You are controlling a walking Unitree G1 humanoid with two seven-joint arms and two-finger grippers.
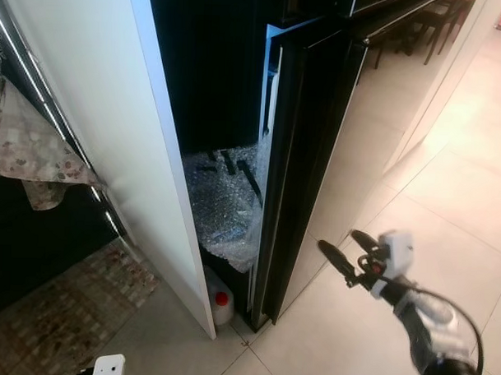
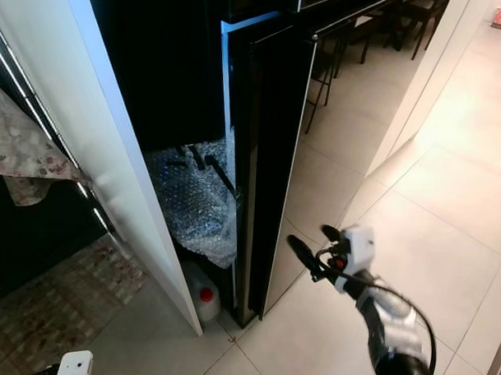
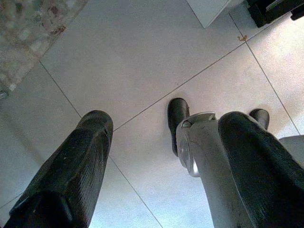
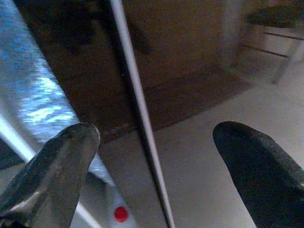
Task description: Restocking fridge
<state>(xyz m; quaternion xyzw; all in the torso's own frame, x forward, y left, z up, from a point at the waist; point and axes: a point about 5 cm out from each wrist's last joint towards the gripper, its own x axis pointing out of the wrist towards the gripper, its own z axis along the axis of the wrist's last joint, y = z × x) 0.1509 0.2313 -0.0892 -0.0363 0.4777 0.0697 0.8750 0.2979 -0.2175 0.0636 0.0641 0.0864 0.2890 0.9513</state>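
The fridge door (image 1: 305, 156), dark and glossy, stands slightly ajar at the centre of the frame. The right end effector (image 1: 347, 251), fingers apart and empty, hovers at lower right near its edge. This looks like the opening step; next it should hook that edge and pull. The left end effector (image 3: 161, 156) hangs idle, fingers apart, over the floor.

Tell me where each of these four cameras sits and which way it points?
Left eye: on the head, looking down at the black fridge door and right end effector.
Right eye: beside it, same scene, also showing the red-capped jug.
Left wrist: on the left arm, facing the tiled floor past its black fingers.
Right wrist: faces the door's edge.
Shared: the jug's red cap.
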